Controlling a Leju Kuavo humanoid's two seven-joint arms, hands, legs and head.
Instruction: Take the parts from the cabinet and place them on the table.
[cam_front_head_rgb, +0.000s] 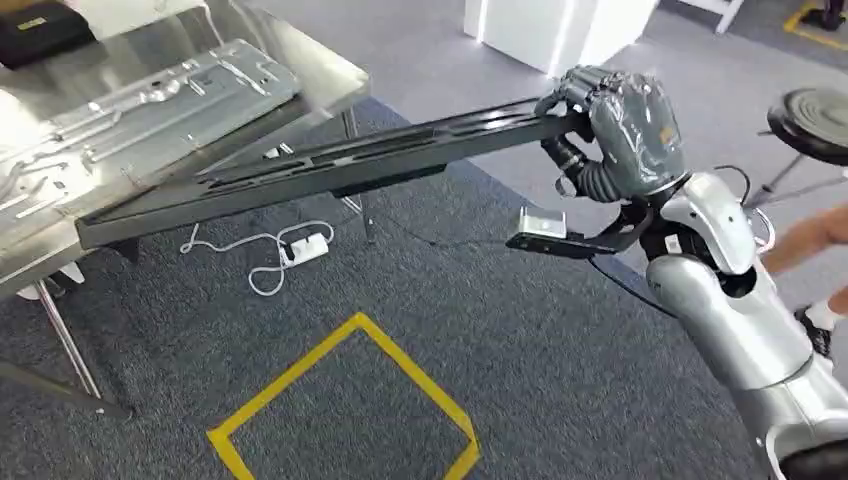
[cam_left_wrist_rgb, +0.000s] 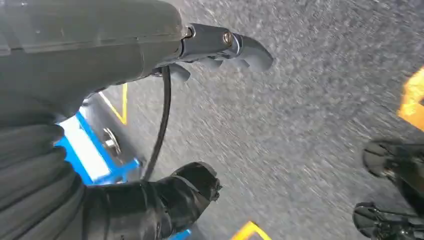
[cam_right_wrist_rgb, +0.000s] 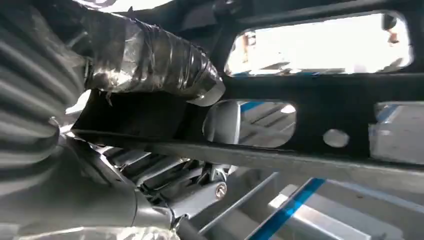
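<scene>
My right hand (cam_front_head_rgb: 625, 125) grips one end of a long black slotted part (cam_front_head_rgb: 320, 165) at the upper right of the head view. The part slants down and left, and its far end reaches the front edge of the steel table (cam_front_head_rgb: 335, 85); I cannot tell whether it touches. Silver sheet-metal parts (cam_front_head_rgb: 150, 105) lie on the table top. In the right wrist view my taped thumb (cam_right_wrist_rgb: 150, 65) presses on the black part (cam_right_wrist_rgb: 320, 95) beside its cut-outs. My left hand (cam_left_wrist_rgb: 150, 45) hangs over grey carpet with its fingers apart and nothing in it.
A white cable with an adapter (cam_front_head_rgb: 305, 247) lies on the carpet under the part. Yellow floor tape (cam_front_head_rgb: 350, 400) marks a square below. A black stool (cam_front_head_rgb: 815, 120) and a person's legs (cam_front_head_rgb: 815, 235) are at the right edge. A white box (cam_front_head_rgb: 550, 30) stands behind.
</scene>
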